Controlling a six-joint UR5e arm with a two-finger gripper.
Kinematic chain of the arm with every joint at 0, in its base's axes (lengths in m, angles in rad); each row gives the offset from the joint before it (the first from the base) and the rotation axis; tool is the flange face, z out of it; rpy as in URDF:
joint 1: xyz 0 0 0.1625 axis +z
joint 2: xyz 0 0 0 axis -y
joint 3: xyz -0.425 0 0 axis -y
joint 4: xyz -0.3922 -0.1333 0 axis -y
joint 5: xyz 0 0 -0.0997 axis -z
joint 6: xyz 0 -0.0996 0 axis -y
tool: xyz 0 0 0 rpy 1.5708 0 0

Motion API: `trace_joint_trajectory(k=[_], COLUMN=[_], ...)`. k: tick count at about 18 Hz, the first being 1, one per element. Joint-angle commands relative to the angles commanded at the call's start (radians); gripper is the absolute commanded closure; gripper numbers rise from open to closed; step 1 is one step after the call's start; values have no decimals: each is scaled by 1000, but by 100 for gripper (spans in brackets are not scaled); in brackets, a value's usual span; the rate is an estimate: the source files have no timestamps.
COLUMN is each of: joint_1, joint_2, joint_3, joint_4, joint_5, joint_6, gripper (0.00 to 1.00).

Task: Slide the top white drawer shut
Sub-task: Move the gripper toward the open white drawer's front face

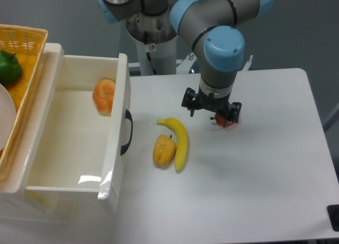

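The top white drawer (117,148) stands pulled far out at the left, its panelled front facing the table and its black curved handle (127,132) on that face. An orange bun (104,96) lies inside against the back part of the drawer. My gripper (211,107) hangs over the middle of the table, well to the right of the drawer front and not touching it. Its fingers are spread apart, open, with nothing between them. Its right finger covers part of a small red object (227,121).
A banana (179,141) and a yellow pepper (163,150) lie on the table between the drawer front and the gripper. A yellow wicker basket (26,40) with a green pepper (8,67) and a white plate (4,122) sits above the drawer at far left. The robot base (153,43) stands behind.
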Motion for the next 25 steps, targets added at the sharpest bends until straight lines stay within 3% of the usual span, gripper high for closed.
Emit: trace_joint_trajectory(k=[8, 12, 25], joint_1=[-41, -49, -115], joint_2=[-74, -89, -123], joint_3=[-17, -15, -15], joint_4=[29, 38, 38], joint_5=[-44, -152, -198], joint_6=[-156, -256, -270], gripper=[0, 0, 0])
